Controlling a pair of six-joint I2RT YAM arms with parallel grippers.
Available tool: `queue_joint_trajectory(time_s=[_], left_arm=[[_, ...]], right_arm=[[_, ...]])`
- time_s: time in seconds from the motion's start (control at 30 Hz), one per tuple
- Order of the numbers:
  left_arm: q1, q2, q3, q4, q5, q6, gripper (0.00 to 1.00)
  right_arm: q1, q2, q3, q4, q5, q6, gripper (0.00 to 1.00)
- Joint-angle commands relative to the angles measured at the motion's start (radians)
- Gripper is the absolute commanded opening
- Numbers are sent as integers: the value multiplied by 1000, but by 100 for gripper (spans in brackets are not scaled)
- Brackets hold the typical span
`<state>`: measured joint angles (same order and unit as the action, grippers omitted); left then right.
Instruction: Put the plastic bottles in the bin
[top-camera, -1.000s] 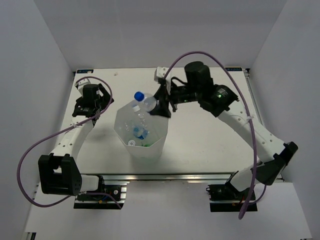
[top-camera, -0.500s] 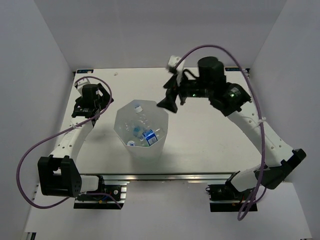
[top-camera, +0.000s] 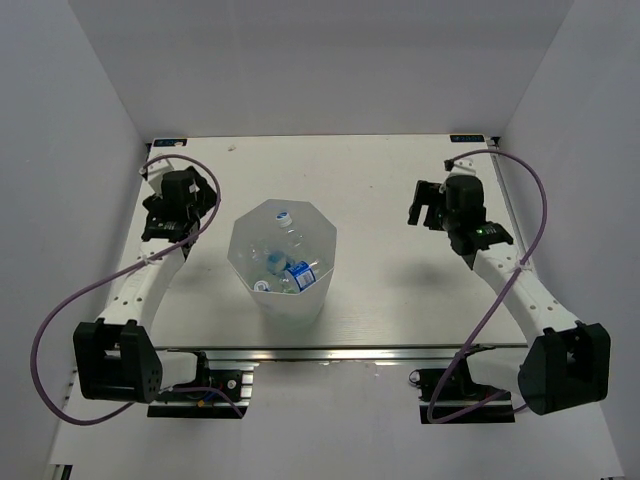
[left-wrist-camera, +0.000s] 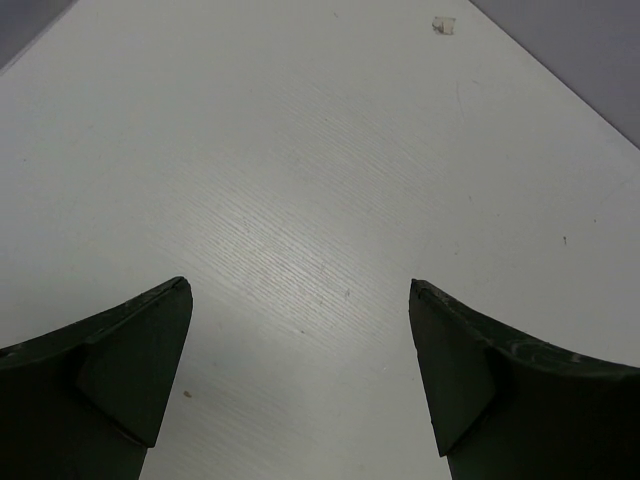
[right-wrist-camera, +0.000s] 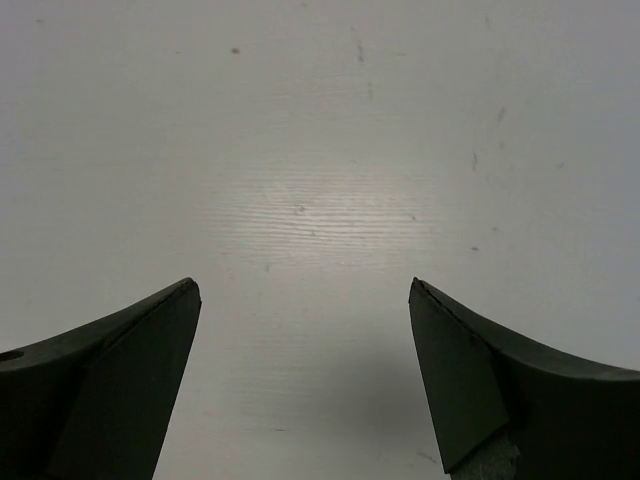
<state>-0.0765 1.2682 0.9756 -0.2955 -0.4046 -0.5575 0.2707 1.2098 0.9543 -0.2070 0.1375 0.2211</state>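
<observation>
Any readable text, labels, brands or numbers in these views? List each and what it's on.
None readable.
Bottle in the bin: its blue label's print is too small to read.
Tags at the far corners of the table: blurred, unreadable.
Wrist views: no text.

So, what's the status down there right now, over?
Left gripper open, empty. Right gripper open, empty. Bottles lying in the bin; none seen on the table. Nothing in the way.
</observation>
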Motion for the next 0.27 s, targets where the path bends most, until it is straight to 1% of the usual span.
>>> queue_joint_trajectory(time_s=[0.0, 0.17, 0.23], left_arm=[[1, -58, -24, 76, -33, 22, 98], [1, -105, -78, 157, -27, 28, 98], [3, -115, -84, 160, -30, 30, 98]], right_arm=[[1, -44, -29, 101, 197, 95, 89], [1, -35, -38, 72, 241, 113, 89], [1, -33, -31, 73, 237, 110, 89]])
